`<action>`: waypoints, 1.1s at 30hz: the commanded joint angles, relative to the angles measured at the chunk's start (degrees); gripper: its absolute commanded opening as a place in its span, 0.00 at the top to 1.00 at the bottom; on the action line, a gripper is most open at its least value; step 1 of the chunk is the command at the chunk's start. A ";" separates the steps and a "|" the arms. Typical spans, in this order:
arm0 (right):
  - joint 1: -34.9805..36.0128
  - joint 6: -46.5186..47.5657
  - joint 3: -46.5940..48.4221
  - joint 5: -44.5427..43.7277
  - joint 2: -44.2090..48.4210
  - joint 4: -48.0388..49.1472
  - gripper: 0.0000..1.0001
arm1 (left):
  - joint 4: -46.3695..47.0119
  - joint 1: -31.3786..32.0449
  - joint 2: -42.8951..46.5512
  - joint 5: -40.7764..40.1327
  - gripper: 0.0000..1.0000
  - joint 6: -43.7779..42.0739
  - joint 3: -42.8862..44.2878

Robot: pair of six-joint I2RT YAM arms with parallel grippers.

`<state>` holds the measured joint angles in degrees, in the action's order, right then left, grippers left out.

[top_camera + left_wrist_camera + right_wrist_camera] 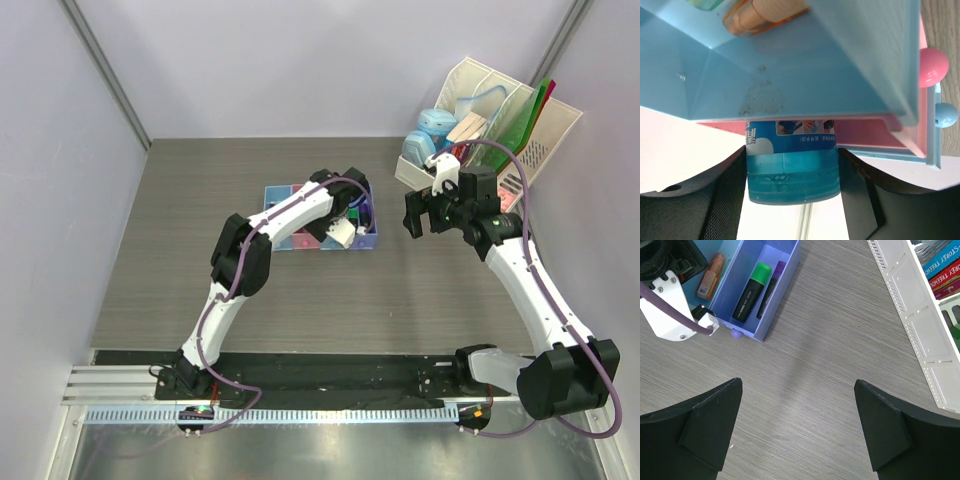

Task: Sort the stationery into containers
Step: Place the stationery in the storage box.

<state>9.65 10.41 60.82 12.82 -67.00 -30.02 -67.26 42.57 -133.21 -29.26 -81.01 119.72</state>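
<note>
Though translucent, round blue roll (792, 175).

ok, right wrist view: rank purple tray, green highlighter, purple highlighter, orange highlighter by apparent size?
1. purple tray
2. green highlighter and purple highlighter: similar length, not ranked; the purple one shows a narrower strip
3. orange highlighter, looks smallest

Grey woodgrain table (400, 310); pale lilac walls (330, 60); white file rack (566, 116) in back right corner.
</note>
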 commanded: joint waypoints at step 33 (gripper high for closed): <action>0.28 0.40 1.50 1.42 0.03 1.63 0.00 | 27.35 -6.44 25.15 24.68 0.00 52.08 -10.19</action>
<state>9.65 10.41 60.82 13.23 -67.02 -30.02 -50.35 39.09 -118.74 -10.57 -46.17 115.94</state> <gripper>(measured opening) 0.996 0.996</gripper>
